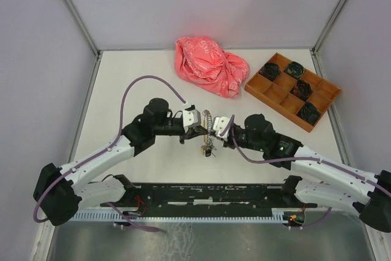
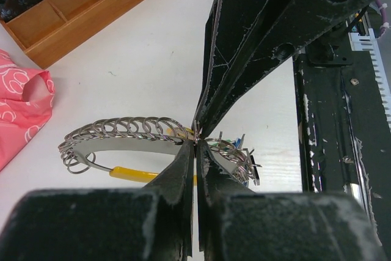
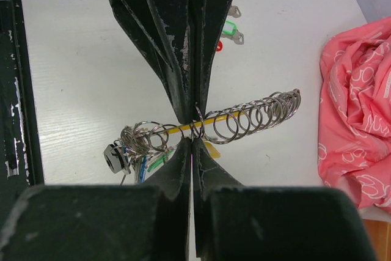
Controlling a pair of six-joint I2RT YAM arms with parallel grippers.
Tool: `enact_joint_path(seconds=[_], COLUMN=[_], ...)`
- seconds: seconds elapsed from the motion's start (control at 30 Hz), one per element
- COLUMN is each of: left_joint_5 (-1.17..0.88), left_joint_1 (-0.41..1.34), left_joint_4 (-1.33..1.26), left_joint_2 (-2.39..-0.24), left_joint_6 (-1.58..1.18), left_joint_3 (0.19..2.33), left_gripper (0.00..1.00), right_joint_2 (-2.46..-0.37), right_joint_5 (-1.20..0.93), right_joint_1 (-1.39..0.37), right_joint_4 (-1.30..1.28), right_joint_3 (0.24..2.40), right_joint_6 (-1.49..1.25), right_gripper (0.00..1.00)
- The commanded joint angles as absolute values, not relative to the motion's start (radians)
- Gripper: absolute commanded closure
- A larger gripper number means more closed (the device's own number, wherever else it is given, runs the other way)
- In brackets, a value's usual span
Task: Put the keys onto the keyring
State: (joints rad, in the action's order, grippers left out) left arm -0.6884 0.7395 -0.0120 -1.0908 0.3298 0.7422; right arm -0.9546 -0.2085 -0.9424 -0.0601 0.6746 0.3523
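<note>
Over the middle of the white table [image 1: 131, 84], clamped from both sides at nearly one spot: the keyring [image 2: 122, 131], a thin silver ring threaded with a row of small wire loops and sheathed in yellow along part of its length. Gripped from the left by the left gripper [image 2: 195, 146], jaws pressed fully together with only the wire between them. Gripped from the right by the right gripper [image 3: 192, 142], likewise pinched tight on the wire, fingertips almost touching those of the other arm. Strung on the ring just beside the pinch point, a bunch of keys [image 3: 139, 154] with blue and green tags, hanging below the grippers in the overhead view. Down on the table surface beyond, loose keys [image 3: 231, 27] with green and red tags showing, partly hidden behind the left arm's fingers. Well apart near the far edge, a crumpled pink plastic bag [image 1: 211, 65]; to its right, a wooden divided tray [image 1: 278, 93] with dark objects in four compartments — too small to identify.
</note>
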Motion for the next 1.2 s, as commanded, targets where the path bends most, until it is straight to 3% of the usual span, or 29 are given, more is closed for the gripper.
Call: enact_joint_path(seconds=[0.0, 0.13, 0.33, 0.73, 1.17], left_joint_5=[-0.728, -0.721, -0.685, -0.608, -0.748], left_joint_1=[0.739, 0.739, 0.740, 0.740, 0.741], left_joint_4=[-0.114, -0.120, -0.109, -0.480, -0.578], left_joint_2=[-1.063, -1.067, -1.079, -1.068, -1.209], left_joint_6=[0.276, 0.251, 0.194, 0.040, 0.147], left_joint_3=[0.738, 0.741, 0.740, 0.494, 0.472], left_gripper=[0.97, 0.96, 0.80, 0.63, 0.52], right_joint_2=[-0.952, -0.948, -0.968, -1.044, -1.080], right_joint_5=[-0.207, -0.209, -0.230, -0.232, -0.255], right_joint_1=[-0.946, -0.946, -0.945, -0.946, -0.946], right_joint_4=[-0.055, -0.143, -0.242, -0.321, -0.381], right_joint_3=[0.707, 0.758, 0.816, 0.837, 0.876], right_joint_6=[0.360, 0.404, 0.460, 0.524, 0.581], right_gripper=[0.99, 0.99, 0.99, 0.99, 0.99])
